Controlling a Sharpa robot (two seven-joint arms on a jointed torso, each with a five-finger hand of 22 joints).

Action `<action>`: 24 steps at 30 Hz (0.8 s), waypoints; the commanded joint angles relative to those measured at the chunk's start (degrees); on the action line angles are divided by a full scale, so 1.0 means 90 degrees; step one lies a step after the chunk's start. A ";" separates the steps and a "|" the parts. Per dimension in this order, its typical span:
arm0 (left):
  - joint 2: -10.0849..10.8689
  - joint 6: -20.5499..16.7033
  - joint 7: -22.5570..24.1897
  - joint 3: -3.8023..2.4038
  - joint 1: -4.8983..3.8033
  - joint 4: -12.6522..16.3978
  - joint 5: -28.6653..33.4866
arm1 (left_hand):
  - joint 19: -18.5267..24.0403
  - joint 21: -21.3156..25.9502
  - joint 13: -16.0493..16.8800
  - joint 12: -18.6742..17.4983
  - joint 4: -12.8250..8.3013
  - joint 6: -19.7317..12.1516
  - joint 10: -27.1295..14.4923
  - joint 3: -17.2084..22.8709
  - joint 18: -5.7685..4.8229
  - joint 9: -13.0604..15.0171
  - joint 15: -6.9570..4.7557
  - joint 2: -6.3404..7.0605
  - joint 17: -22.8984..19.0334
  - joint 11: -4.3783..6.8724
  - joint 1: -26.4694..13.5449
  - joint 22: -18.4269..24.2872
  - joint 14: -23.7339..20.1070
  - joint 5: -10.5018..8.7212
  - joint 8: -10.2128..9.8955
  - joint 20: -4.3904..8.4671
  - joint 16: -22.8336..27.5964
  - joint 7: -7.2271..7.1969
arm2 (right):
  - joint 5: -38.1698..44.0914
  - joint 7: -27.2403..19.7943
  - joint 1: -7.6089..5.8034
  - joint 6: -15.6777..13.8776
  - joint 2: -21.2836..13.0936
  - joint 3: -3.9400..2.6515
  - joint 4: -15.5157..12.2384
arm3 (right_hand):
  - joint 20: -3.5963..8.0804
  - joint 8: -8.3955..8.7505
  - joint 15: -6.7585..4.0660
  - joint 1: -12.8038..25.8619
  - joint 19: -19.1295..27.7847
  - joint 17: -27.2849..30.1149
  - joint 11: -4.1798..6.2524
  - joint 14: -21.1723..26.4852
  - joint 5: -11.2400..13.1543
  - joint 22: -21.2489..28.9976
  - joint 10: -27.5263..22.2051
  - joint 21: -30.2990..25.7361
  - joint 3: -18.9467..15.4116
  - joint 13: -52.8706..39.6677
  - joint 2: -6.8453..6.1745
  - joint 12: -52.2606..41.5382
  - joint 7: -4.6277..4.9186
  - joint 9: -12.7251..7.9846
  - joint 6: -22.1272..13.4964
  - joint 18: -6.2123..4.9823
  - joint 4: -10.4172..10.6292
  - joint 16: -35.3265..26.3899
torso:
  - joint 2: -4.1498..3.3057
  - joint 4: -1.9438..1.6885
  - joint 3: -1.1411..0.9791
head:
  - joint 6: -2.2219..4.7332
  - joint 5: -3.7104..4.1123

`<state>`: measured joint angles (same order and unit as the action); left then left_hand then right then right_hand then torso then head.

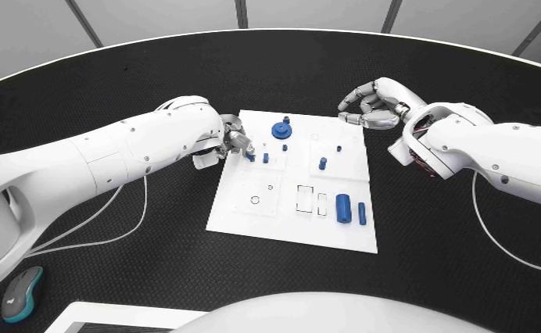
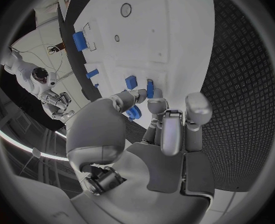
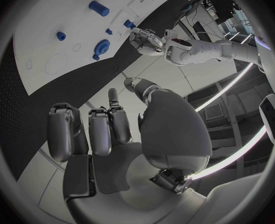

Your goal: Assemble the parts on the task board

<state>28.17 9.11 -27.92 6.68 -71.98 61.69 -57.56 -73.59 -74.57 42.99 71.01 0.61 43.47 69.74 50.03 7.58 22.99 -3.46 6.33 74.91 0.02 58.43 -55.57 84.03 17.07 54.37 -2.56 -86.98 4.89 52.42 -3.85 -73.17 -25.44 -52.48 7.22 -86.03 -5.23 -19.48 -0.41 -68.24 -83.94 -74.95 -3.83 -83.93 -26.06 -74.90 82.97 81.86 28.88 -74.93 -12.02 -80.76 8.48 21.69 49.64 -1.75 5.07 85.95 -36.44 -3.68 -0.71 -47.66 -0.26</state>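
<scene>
The white task board [image 1: 254, 220] lies in the middle of the black table. My left hand [image 1: 229, 144] sits at the board's left edge and pinches a small blue part [image 2: 150, 88] between thumb and fingertip, low over the board. A blue peg [image 1: 266, 158] stands just beside it, and a round blue part [image 1: 282, 130] stands further back. Another peg [image 1: 323, 163] stands mid-board. Two blue cylinders [image 1: 342, 208] lie near the board's right edge. My right hand [image 1: 375, 106] hovers beyond the board's far right corner, fingers loosely curved, holding nothing [image 3: 106, 134].
Empty round and rectangular recesses [image 1: 306, 198] mark the board's near half. A dark mouse [image 1: 20, 292] and a white-edged frame [image 1: 112, 319] lie at the table's near left. A thin cable [image 1: 112, 223] trails under my left arm.
</scene>
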 commanded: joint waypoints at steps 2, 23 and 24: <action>-0.0017 0.0000 0.0006 0.0000 0.0002 -0.0003 -0.0017 | -0.0017 -0.0019 -0.0010 0.0032 -0.0815 0.0089 0.0047 0.0776 -0.0082 0.0006 -0.0028 -0.0067 0.0874 0.0013 0.0019 0.0010 0.0468 0.0030 0.0023 0.0003 -0.0035 -0.0046 | 0.0000 0.0000 0.0000 0.0000 -0.0002 0.0000 -0.0003 | 0.0031 -0.0042 -0.0056 0.0037 -0.0207 -0.0847 0.0043 -0.0471 -0.0043 -0.0790 0.0013 -0.0039 0.0038 -0.0768 0.0005 -0.0014 -0.0002 -0.0009 -0.0052 -0.0070 -0.0006 -0.0040 | -0.0007 0.0004 -0.0004 | -0.0006 0.0007; -0.0051 0.0223 -0.0054 0.0001 0.0005 0.0008 -0.0034 | -0.0027 -0.0033 0.0064 0.0060 -0.0832 0.0098 0.0082 0.0767 -0.0089 0.0000 -0.0028 -0.0058 0.0940 0.0016 0.0025 -0.0018 0.0484 0.0043 0.0028 0.0003 -0.0060 -0.0050 | 0.0000 0.0003 0.0000 0.0000 -0.0020 -0.0001 -0.0018 | 0.0031 -0.0042 -0.0056 0.0037 -0.0207 -0.0847 0.0043 -0.0471 -0.0043 -0.0790 0.0013 -0.0039 0.0038 -0.0768 0.0005 -0.0014 -0.0002 -0.0009 -0.0052 -0.0070 -0.0006 -0.0040 | -0.0001 -0.0002 0.0003 | -0.0033 0.0030; -0.0054 0.0219 -0.0056 0.0001 0.0005 0.0007 -0.0034 | -0.0027 -0.0033 0.0066 0.0062 -0.0835 0.0100 0.0084 0.0765 -0.0089 -0.0001 -0.0028 -0.0056 0.0949 0.0016 0.0026 -0.0018 0.0486 0.0045 0.0029 0.0003 -0.0063 -0.0050 | 0.0000 0.0003 0.0000 0.0000 -0.0021 -0.0001 -0.0019 | 0.0031 -0.0042 -0.0056 0.0037 -0.0207 -0.0847 0.0043 -0.0471 -0.0043 -0.0790 0.0013 -0.0039 0.0038 -0.0768 0.0005 -0.0014 -0.0002 -0.0009 -0.0052 -0.0070 -0.0006 -0.0040 | -0.0004 -0.0001 0.0004 | -0.0036 0.0029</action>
<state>27.71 11.12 -28.40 6.69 -71.93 61.76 -57.87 -73.59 -74.56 43.54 71.25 0.45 43.55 69.87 49.89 7.59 23.08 -3.45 6.31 74.91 0.13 58.47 -55.75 84.03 17.28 54.43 -2.56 -87.19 4.81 52.42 -3.82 -73.17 -25.43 -52.66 7.21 -86.19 -5.23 -19.48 -0.41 -68.24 -83.93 -74.93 -3.83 -83.93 -26.06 -74.90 82.97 81.86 28.88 -74.93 -12.02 -80.76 8.48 21.69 49.64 -1.76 5.07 85.95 -36.44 -3.71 -0.71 -47.98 0.01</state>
